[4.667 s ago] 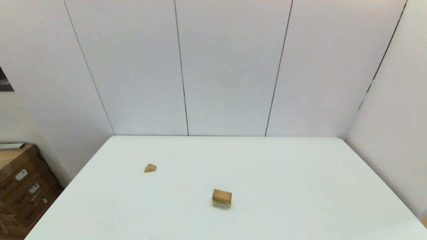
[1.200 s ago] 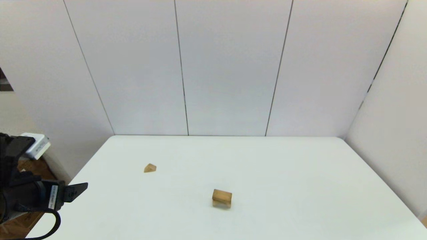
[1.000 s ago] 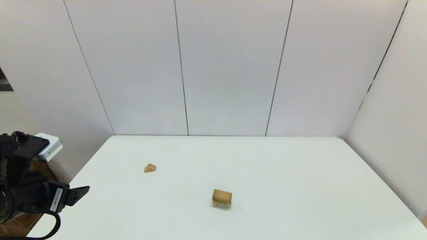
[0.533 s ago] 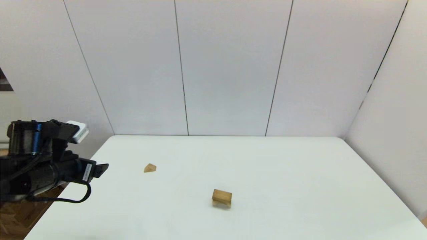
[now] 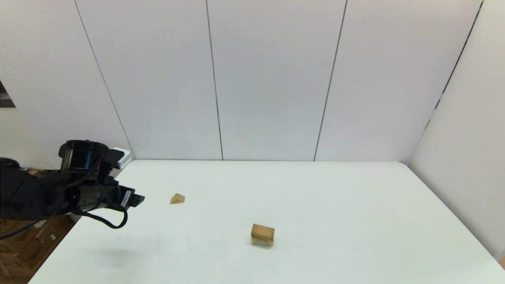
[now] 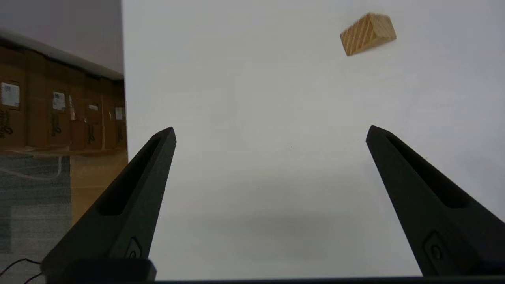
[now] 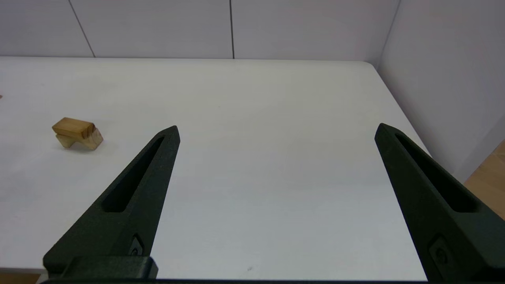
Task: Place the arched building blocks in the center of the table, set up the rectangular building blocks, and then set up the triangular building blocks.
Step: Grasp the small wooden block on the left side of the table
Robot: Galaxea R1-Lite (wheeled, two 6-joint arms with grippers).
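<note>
Step in hand: triangular block (image 5: 177, 198) approached by L gripper (image 5: 136, 200), jaws spread, empty. Rect. bar already laid on arch block (image 5: 262, 241). R gripper (image 7: 276, 130) parked, spread. Next: descent, pinch needed.

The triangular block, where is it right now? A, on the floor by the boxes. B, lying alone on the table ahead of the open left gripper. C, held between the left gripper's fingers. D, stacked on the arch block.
B: the triangular block lies by itself on the table, apart from the stack on the arch block, with the left gripper open and short of it.
</note>
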